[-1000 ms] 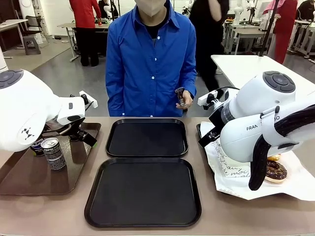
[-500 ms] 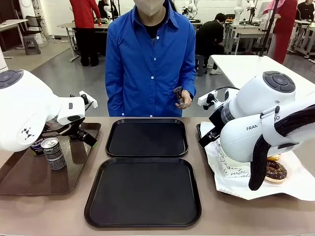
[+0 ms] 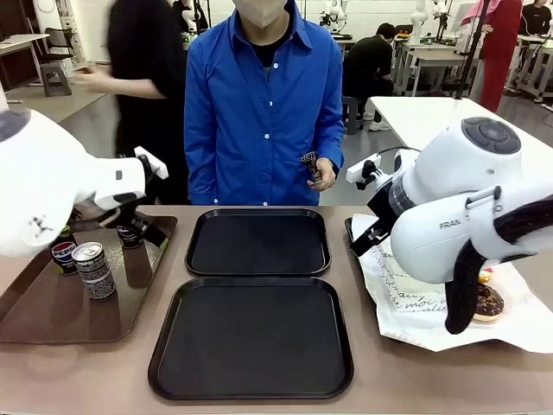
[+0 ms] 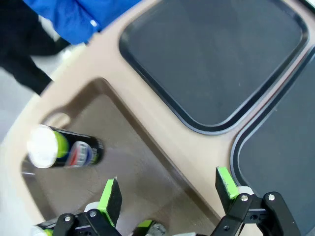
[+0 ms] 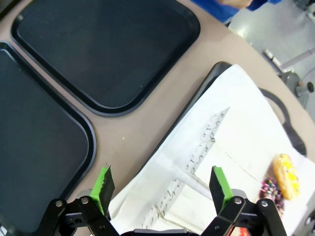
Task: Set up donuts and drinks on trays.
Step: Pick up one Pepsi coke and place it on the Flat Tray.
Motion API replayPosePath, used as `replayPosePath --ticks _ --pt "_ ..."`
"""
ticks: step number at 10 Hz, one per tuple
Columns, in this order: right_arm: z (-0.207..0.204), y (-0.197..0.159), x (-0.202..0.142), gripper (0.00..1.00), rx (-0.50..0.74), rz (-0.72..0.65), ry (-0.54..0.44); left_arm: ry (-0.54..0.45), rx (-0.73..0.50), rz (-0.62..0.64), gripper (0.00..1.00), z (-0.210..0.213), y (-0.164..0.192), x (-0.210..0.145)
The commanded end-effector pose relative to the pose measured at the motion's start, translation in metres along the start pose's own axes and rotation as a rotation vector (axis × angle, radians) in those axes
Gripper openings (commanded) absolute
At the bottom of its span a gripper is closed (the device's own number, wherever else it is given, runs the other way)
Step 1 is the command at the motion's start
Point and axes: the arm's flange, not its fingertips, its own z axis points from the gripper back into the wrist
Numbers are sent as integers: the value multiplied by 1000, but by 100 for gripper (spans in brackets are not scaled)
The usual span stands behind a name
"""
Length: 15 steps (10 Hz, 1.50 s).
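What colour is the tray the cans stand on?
Glossy brown; the tray shows best in the front view.

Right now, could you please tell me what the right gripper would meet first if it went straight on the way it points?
Most likely the white script-printed paper, which lies straight ahead between the right gripper's open jaws. The yellow-glazed donut sits off to one side. Depth is unclear.
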Motion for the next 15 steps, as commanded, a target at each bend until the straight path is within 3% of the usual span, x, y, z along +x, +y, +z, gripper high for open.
replayPosePath --ticks 1,3,5,7,8,10,11,12,14,15 --pt "72 29 -41 100 -24 39 57 6 65 -1 100 75 -14 -62" --pt "112 37 -91 100 38 30 97 107 47 -30 100 90 -7 -117" --pt "151 51 -138 100 42 16 144 136 26 -16 100 103 -13 -154" --pt "155 44 -146 100 -35 13 137 105 50 -44 100 113 -28 -163" --pt "168 23 -25 100 22 24 165 156 17 5 100 107 32 -19" --pt "168 23 -25 100 22 24 165 156 17 5 100 107 32 -19" --pt "191 24 -36 100 6 19 164 155 19 -6 100 121 30 -20" --pt "186 -11 -58 100 289 -237 30 43 -413 155 100 124 58 -23" --pt "174 -70 -109 100 540 -504 -117 -98 -850 413 100 122 115 -42" --pt "165 -96 -134 100 612 -620 -152 -147 -992 493 100 120 141 -54"
